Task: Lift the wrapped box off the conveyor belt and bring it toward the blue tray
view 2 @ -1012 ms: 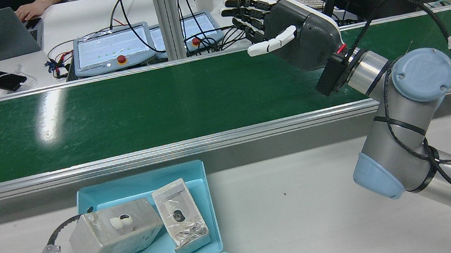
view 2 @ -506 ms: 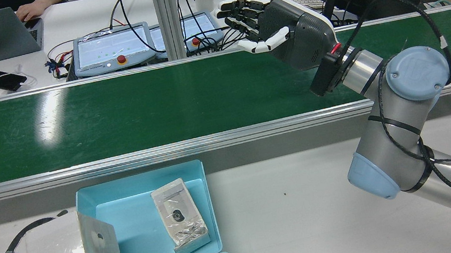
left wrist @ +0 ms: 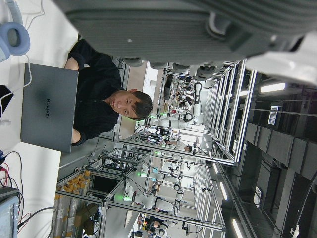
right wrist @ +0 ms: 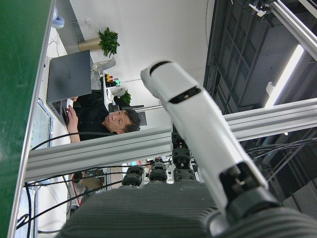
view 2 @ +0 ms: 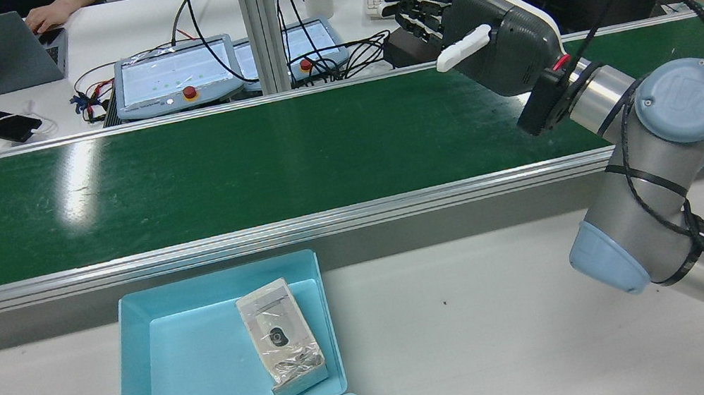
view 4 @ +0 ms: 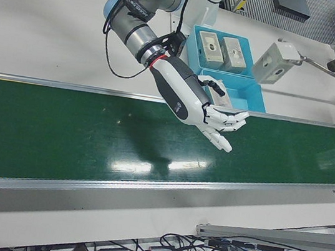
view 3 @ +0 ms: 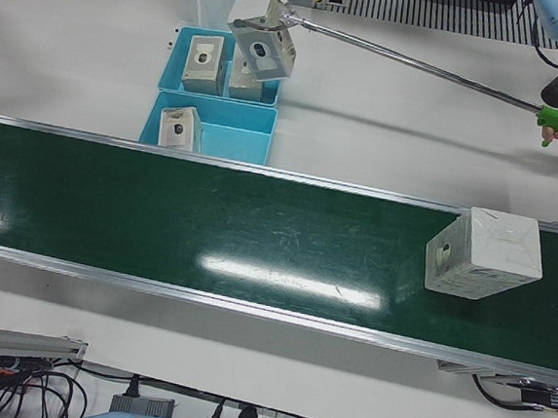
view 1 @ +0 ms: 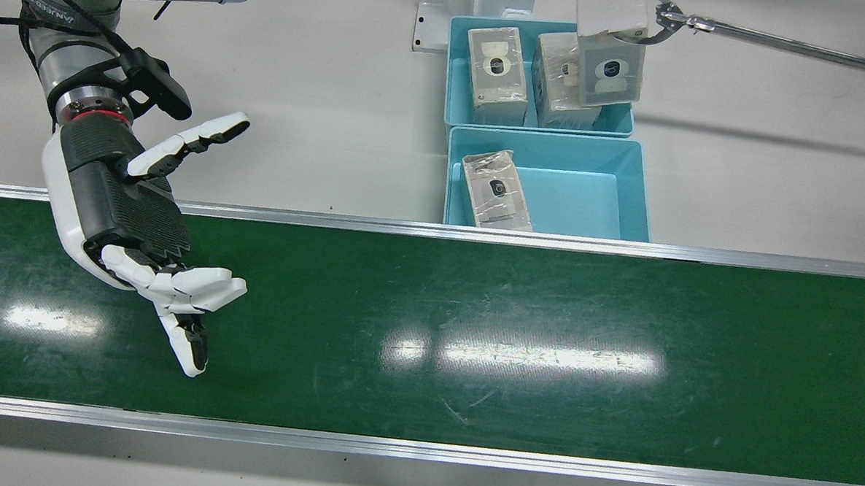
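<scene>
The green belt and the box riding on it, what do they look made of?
The belt looks like smooth rubber or plastic sheeting with a semi-gloss finish: it mirrors the ceiling lights and shows fine scuffs. The wrapped box seems to be pale card under clear film, judging by the wrinkles and sheen, though I can't be sure.

Two blue trays sit side by side: the near tray (view 1: 624,191) holds one wrapped box (view 1: 498,190), the far tray (view 1: 456,81) two (view 1: 496,66) (view 1: 553,81). A fourth box (view 1: 608,42) hangs in one reacher tool (view 1: 759,36), and a fifth (view 3: 482,253) rides the single green belt (view 1: 480,336). Two robot hands show.
</scene>
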You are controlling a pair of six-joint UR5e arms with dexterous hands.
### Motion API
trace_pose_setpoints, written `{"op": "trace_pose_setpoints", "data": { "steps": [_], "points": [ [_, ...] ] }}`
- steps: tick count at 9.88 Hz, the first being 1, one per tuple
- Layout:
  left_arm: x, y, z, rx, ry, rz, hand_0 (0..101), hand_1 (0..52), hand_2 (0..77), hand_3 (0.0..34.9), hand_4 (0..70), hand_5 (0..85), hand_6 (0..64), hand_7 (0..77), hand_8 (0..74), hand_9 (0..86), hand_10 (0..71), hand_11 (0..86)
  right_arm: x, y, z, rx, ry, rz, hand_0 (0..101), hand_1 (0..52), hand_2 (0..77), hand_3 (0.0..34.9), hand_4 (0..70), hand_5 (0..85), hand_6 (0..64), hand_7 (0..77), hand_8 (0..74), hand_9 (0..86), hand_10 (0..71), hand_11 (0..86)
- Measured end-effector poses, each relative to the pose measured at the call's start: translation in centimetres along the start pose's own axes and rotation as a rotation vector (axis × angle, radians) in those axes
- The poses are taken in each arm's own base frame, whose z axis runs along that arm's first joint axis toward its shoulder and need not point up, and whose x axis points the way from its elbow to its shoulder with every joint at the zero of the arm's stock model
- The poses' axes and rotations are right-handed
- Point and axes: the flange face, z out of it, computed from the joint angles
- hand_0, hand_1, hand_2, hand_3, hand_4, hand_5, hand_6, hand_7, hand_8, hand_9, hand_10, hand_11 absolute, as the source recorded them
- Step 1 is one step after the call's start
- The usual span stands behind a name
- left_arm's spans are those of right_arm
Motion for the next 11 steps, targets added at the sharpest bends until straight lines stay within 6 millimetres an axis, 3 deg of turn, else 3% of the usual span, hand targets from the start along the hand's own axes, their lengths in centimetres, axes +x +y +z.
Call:
{"op": "trace_pose_setpoints", "data": {
  "steps": [1,6,8,9,11],
  "points": [
    [0.0,0.0,0.0,0.000,0.000,0.000,0,0.0,1.1,0.0,0.0,1.1,0.0,0.5,0.5,0.0,0.5,0.0,-0.4,-0.2,-0.7,0.007,-0.002,-0.003,48,6.5,2.2,1.2,25.6,20.2,13.6,31.1,2.7,6.5,2.2,3.8],
    [0.0,0.0,0.0,0.000,0.000,0.000,0,0.0,0.5,0.0,0.0,1.1,0.0,0.5,0.5,0.0,0.0,0.5,-1.7,-0.9,-2.9,0.030,-0.012,-0.012,47,10.4,1.6,1.1,26.2,19.1,12.5,29.5,1.1,6.5,3.8,6.5],
    [0.0,0.0,0.0,0.000,0.000,0.000,0,0.0,1.1,0.0,0.0,1.1,0.0,0.5,0.5,0.5,0.5,0.5,-1.7,0.0,-3.2,0.013,-0.012,-0.008,47,10.4,1.6,1.1,25.1,19.1,12.5,29.5,2.2,6.5,3.8,6.5],
    [0.0,0.0,0.0,0.000,0.000,0.000,0,0.0,1.1,0.0,0.0,1.1,0.0,0.5,0.5,0.5,0.5,0.5,-1.9,0.1,-3.5,0.011,-0.013,-0.008,48,12.0,3.8,0.0,22.4,19.1,8.7,27.3,2.2,6.5,2.7,4.9],
    [0.0,0.0,0.0,0.000,0.000,0.000,0,0.0,1.1,0.0,0.0,1.1,0.0,0.5,0.5,0.0,0.5,0.0,-1.6,0.4,-3.7,0.006,-0.007,-0.005,49,14.7,7.1,1.0,21.8,18.0,8.7,25.6,0.0,3.8,0.0,1.6]
  ]
}}
